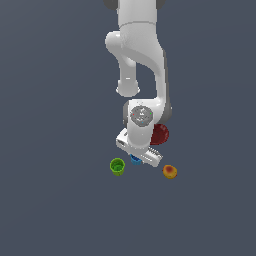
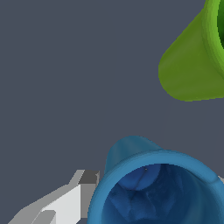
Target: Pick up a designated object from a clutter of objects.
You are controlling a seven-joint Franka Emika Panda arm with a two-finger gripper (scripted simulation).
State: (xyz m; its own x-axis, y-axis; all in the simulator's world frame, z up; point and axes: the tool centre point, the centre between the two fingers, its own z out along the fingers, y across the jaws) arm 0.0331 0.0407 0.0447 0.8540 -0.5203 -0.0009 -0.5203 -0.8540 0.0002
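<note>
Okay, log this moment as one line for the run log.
phase: closing in on blue cup | gripper: over cup, one finger beside its rim, grasp state unclear | green cup: standing apart | cup not lifted

- The exterior view looks down steeply from high up and well back, so the Panda arm (image 1: 140, 60) reaches from the picture's top toward the middle of the plain grey worktop (image 1: 45, 200); no worktop edge or corner shows.
- From that height the items are tiny: green cup (image 1: 117, 166), blue cup (image 1: 135, 159) mostly hidden under the gripper (image 1: 141, 150), dark red fluted bowl (image 1: 160, 134), orange-yellow fruit (image 1: 170, 171).
- The wrist view sits very near the worktop, facing down past one grey finger (image 2: 65, 205).
- It looks straight into the blue cup's (image 2: 153, 188) mouth.
- Both views share the blue cup, the green cup (image 2: 192, 65) and the worktop (image 2: 57, 87) between them.
</note>
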